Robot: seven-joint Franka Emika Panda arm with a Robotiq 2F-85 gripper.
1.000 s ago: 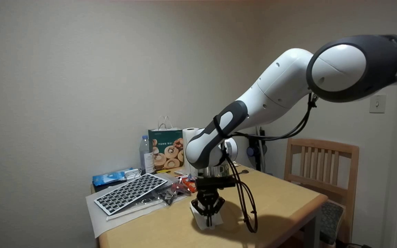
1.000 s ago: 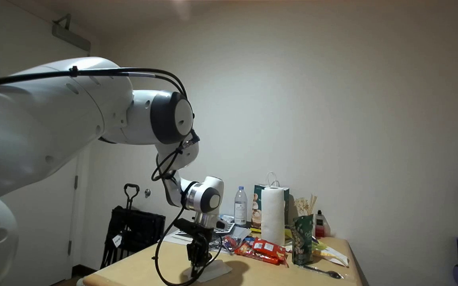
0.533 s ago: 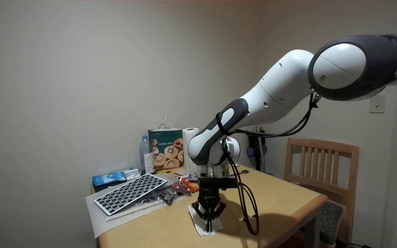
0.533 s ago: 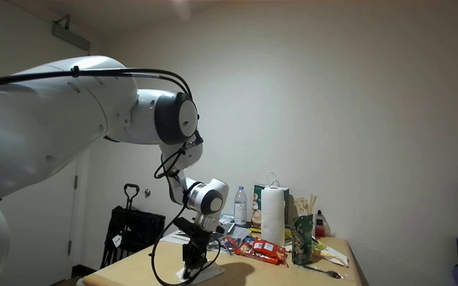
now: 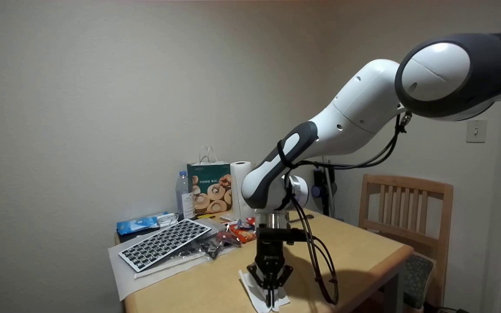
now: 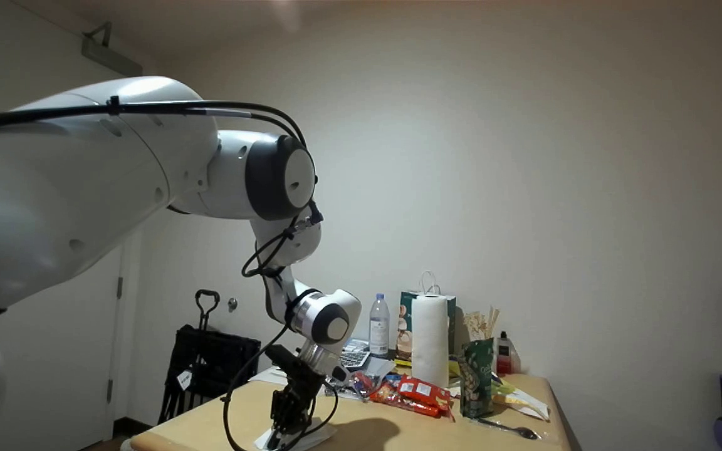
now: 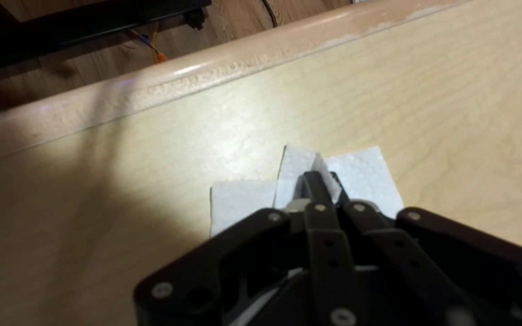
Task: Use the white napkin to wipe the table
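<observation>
The white napkin (image 7: 365, 179) lies spread on the light wooden table (image 7: 469, 104), with a fold of it pinched upward. My gripper (image 7: 326, 183) is shut on that fold, whose pale tip pokes out between the black fingertips. In an exterior view the gripper (image 5: 270, 300) points straight down, the napkin (image 5: 251, 289) fanning out around it on the table (image 5: 342, 243). It looks tilted in an exterior view, where the gripper (image 6: 274, 440) and cables cover part of the napkin (image 6: 318, 437).
A keyboard-like panel (image 5: 165, 244) rests on papers. Behind stand a bottle (image 6: 379, 326), a paper towel roll (image 6: 430, 341) and a green pouch (image 6: 477, 379), near red snack packs (image 6: 420, 393) and a spoon (image 6: 524, 433). The table's rounded edge (image 7: 188, 74) runs beyond the napkin. A chair (image 5: 407, 204) stands beside.
My gripper has slid across the table, away from the snack packs and bag, dragging the napkin along. The gripper has stayed shut, and the objects at the back have not moved.
</observation>
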